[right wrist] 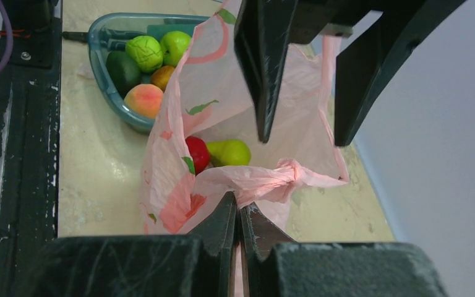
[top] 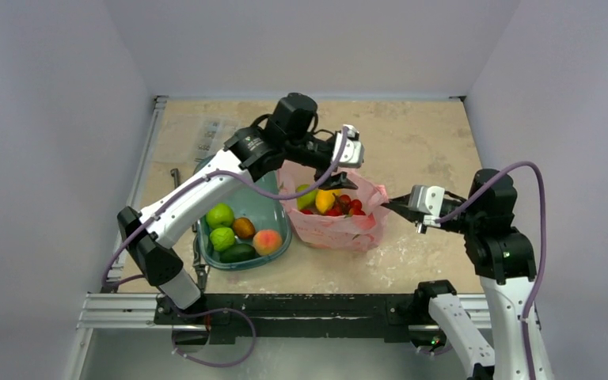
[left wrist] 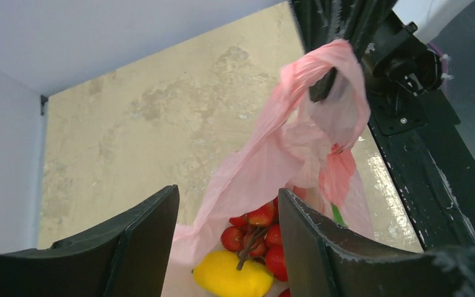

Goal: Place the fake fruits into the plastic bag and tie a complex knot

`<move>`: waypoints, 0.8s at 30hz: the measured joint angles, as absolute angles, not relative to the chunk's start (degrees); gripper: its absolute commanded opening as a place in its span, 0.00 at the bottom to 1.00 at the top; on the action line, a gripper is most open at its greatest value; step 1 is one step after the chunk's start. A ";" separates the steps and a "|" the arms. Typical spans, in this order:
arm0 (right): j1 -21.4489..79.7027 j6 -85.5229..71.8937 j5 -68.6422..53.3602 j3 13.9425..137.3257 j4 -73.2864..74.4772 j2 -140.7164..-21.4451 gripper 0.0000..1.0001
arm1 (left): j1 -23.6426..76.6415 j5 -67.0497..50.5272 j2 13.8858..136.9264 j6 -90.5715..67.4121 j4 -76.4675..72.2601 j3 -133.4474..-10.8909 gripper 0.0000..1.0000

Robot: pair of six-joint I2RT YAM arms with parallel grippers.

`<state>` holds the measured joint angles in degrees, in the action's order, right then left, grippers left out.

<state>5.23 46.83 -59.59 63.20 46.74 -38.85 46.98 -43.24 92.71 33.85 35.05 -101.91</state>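
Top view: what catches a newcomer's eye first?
The pink plastic bag in the table's middle, open, with red and yellow fruits inside. The right end effector pinches its right edge; the left end effector hangs open above it. Beside it, a teal tub holds green fruits and a peach.

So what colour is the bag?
The bag is see-through pink with small red and green marks; best in the right wrist view.

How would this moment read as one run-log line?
left gripper: open above plastic bag mouth | right gripper: shut on plastic bag edge | tub: fruits inside
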 measured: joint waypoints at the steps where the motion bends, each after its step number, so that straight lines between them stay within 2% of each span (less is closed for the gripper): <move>1: 5.23 47.37 -59.61 63.20 46.89 -38.94 0.00 | 48.01 -43.05 93.76 34.87 35.31 -101.91 0.60; 6: 5.23 48.58 -59.61 63.16 47.57 -40.05 0.00 | 50.74 -43.22 94.37 39.20 35.40 -101.91 0.60; 8: 5.23 48.73 -59.59 62.89 47.59 -40.25 0.00 | 51.16 -43.27 94.24 40.23 34.83 -101.91 0.57; 13: 5.23 48.66 -59.61 62.37 47.53 -40.88 0.00 | 52.90 -42.50 94.26 41.45 32.97 -101.91 0.35; 15: 5.23 48.49 -59.61 62.33 47.29 -41.08 0.00 | 53.87 -42.02 94.32 41.58 32.25 -101.91 0.29; 17: 5.23 48.45 -59.61 62.33 47.00 -41.19 0.02 | 54.61 -41.69 94.39 41.30 31.44 -101.91 0.14; 18: 5.23 48.40 -59.59 62.33 46.92 -41.23 0.11 | 54.81 -41.63 94.39 41.04 30.92 -101.91 0.07; 19: 5.23 48.23 -59.59 62.33 46.76 -41.23 0.27 | 54.83 -41.67 94.39 40.86 30.63 -101.91 0.03; 21: 5.23 47.24 -59.53 62.33 46.44 -41.23 0.68 | 54.78 -41.74 94.39 39.44 29.67 -101.91 0.00; 22: 5.23 45.93 -59.48 62.26 45.36 -41.23 0.78 | 54.78 -41.63 94.39 37.95 28.75 -101.91 0.00; 24: 5.23 42.92 -58.50 62.22 43.97 -41.28 0.86 | 54.37 -41.19 94.30 35.14 27.24 -101.91 0.00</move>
